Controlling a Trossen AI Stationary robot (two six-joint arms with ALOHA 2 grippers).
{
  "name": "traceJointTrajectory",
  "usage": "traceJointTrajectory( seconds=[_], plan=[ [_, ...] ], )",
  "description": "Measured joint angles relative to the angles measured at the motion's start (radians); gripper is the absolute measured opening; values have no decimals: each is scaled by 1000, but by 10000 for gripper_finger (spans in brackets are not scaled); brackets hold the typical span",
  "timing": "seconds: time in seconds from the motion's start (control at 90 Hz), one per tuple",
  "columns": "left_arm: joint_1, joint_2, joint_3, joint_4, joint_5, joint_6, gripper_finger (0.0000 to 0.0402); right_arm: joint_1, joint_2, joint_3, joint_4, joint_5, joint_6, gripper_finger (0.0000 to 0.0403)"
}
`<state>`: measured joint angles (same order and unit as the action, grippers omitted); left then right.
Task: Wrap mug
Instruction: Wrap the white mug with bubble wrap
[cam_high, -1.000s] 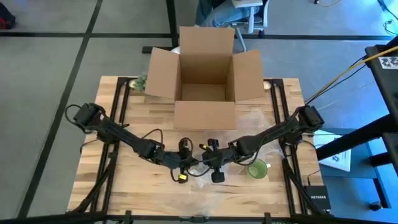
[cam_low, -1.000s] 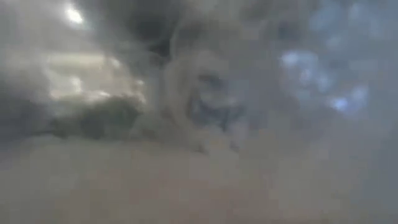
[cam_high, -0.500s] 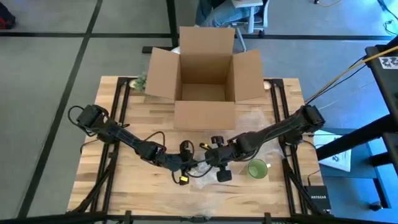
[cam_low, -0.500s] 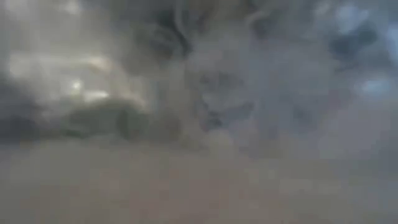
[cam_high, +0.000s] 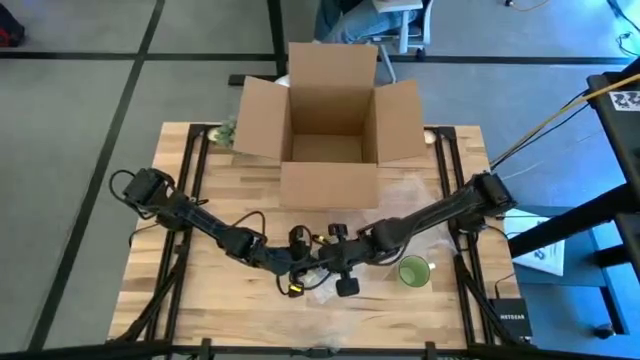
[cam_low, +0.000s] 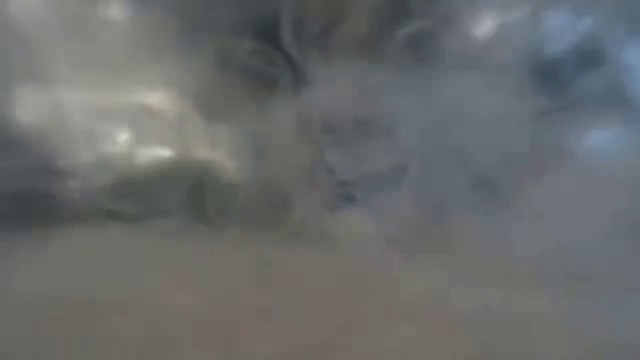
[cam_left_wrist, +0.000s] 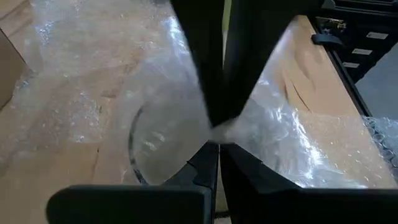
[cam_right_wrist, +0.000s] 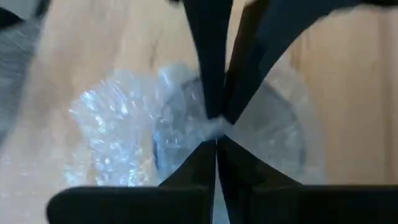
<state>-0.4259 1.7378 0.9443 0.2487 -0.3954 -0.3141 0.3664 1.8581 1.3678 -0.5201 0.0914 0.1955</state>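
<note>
From my station, the high view showed both arms reaching in over the wooden table (cam_high: 200, 300), meeting near its front middle. The left gripper (cam_high: 303, 268) and the right gripper (cam_high: 335, 262) sat almost nose to nose there, over a crumpled sheet of bubble wrap (cam_high: 322, 290).

In the left wrist view I saw that arm's fingers (cam_left_wrist: 214, 112) pressed together on a fold of the bubble wrap (cam_left_wrist: 273, 137), the film bunched right at their tips. Under the film, just beside the pinch, lay a clear rounded mug (cam_left_wrist: 155, 149); I could make out its curved rim through the plastic. The mug itself was not between the fingers, only the wrap was.

The right wrist view gave me much the same: the fingers (cam_right_wrist: 214, 106) were closed on a gather of bubble wrap (cam_right_wrist: 118, 124), and the mug (cam_right_wrist: 186, 134) lay directly beneath them, swaddled in the film, as a dim round shape.

In the high view I could not pick out the mug, as it was hidden between the two grippers and the wrap.

A green cup (cam_high: 413, 271) stood on the table to the right of the right gripper, apart from it. An open cardboard box (cam_high: 328, 120) sat at the far side of the table, well apart from the grippers.

The low view showed me only a grey blur.
</note>
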Motion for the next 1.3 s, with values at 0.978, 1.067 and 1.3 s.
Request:
traceJointTrajectory(
  seconds=[0.978, 1.067, 1.3],
  plan=[
    [-105, -180, -58, -307, 43, -102, 0, 0, 41, -2, 2, 4, 9, 3],
    [-118, -175, -71, -285, 83, -102, 0, 0, 41, -2, 2, 4, 8, 3],
    [-131, -155, -72, -222, 97, -120, 0, 0, 42, -2, 3, 5, 8, 3]
  ],
)
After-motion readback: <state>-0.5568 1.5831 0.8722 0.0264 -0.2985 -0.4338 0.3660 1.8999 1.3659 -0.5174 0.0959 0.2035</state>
